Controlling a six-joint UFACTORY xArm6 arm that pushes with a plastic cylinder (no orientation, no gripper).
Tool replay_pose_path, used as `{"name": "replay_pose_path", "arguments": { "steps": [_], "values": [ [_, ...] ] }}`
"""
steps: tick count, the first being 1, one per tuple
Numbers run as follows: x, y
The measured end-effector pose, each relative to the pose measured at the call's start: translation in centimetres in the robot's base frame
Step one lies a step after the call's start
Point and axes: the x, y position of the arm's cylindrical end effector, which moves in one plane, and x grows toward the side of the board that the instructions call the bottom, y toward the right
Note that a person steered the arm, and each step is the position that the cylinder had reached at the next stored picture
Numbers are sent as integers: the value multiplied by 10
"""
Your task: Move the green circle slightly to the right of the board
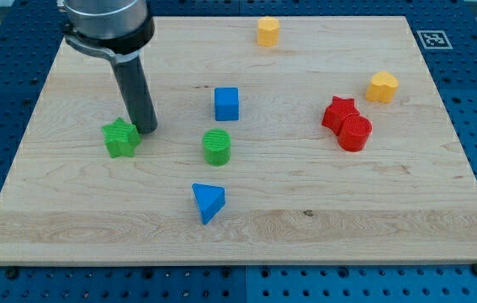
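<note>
The green circle (217,146), a short cylinder, stands near the middle of the wooden board (305,227). My tip (146,130) rests on the board left of it, about a block's width and a half away. The tip sits right beside the upper right edge of a green star (121,137). The rod rises from the tip toward the view's top left.
A blue cube (226,103) stands just above the green circle. A blue triangle (208,202) lies below it. A red star (339,113) and a red cylinder (355,133) touch at the right. A yellow heart (382,87) and a yellow hexagon (267,30) lie farther up.
</note>
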Motion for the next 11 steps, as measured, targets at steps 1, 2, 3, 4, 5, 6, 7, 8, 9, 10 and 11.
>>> {"name": "replay_pose_path", "arguments": {
  "steps": [1,2,3,4,5,6,7,8,9,10,11],
  "values": [
    [4,12],
    [20,32],
    [24,38],
    [27,53],
    [30,76],
    [30,93],
    [30,106],
    [30,106],
    [30,106],
    [30,108],
    [34,112]
  ]
}}
